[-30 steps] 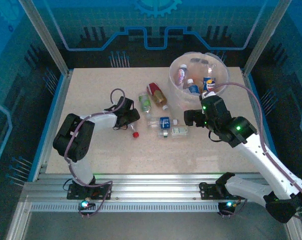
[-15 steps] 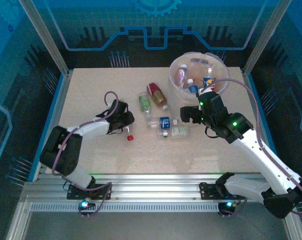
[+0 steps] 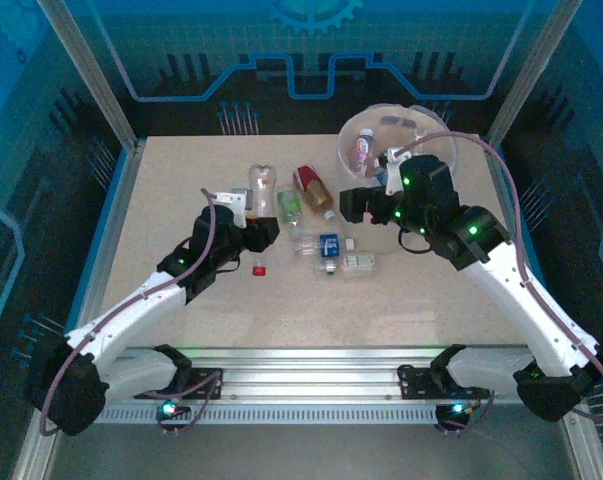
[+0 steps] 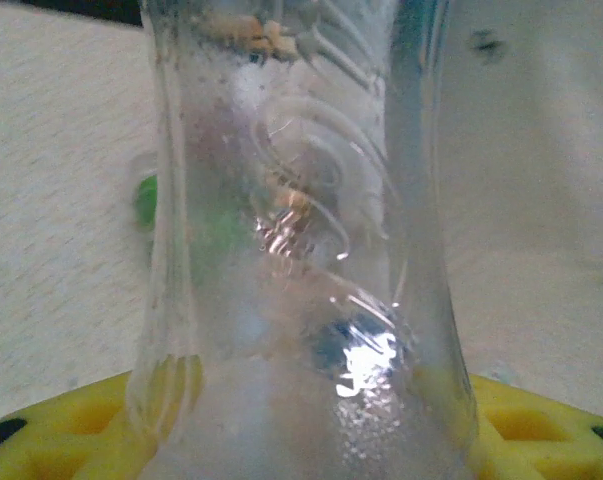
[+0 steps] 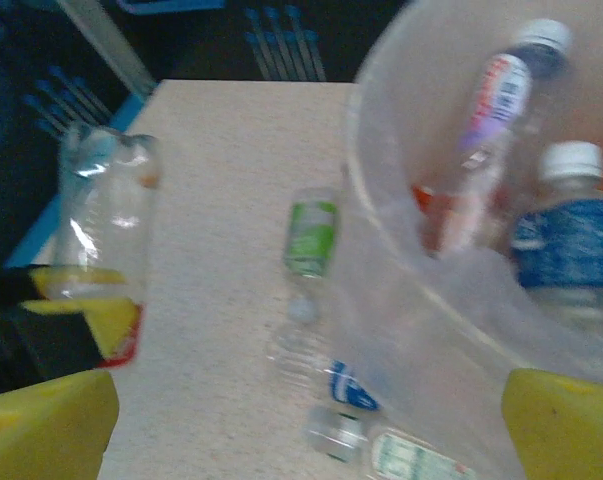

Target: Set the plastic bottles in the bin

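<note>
Left pincer (image 3: 252, 222) clamped on clear bottle (image 3: 261, 188): hold tight, lift high, move to right pincer, then let go once that one has hold.

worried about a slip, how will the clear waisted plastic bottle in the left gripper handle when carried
Probably light: the clear waisted plastic bottle looks near empty, the table showing through it. Its thin wall likely flexes between the yellow fingers of the left gripper, so it may squirm. Gripped at its lower end, it could tilt on a fast swing.
</note>
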Robot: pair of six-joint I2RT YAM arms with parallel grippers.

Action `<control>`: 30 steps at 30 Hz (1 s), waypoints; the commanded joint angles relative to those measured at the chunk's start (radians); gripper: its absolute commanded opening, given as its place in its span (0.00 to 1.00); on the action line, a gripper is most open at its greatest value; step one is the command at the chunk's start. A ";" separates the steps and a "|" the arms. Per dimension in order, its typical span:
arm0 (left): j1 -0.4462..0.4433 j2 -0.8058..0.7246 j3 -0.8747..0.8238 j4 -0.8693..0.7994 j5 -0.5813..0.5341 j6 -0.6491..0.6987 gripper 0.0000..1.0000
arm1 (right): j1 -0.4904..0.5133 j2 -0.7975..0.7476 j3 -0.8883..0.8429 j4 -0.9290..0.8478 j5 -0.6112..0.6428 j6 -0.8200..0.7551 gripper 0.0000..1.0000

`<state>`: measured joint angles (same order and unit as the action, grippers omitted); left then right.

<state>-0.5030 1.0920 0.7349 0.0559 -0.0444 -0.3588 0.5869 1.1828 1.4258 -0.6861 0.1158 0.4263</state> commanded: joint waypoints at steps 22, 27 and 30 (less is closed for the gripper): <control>-0.176 0.013 -0.006 0.361 0.267 0.146 0.53 | -0.011 0.261 0.160 0.209 -0.413 0.088 1.00; -0.179 0.020 0.001 0.372 0.255 0.152 0.54 | -0.007 0.282 0.153 0.233 -0.462 0.106 0.96; -0.180 0.026 0.004 0.379 0.256 0.152 0.54 | -0.004 0.288 0.150 0.240 -0.474 0.109 0.92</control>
<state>-0.6765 1.1072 0.7136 0.3836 0.1932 -0.2325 0.5816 1.4647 1.5536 -0.4828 -0.3130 0.5232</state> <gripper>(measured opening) 0.549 0.925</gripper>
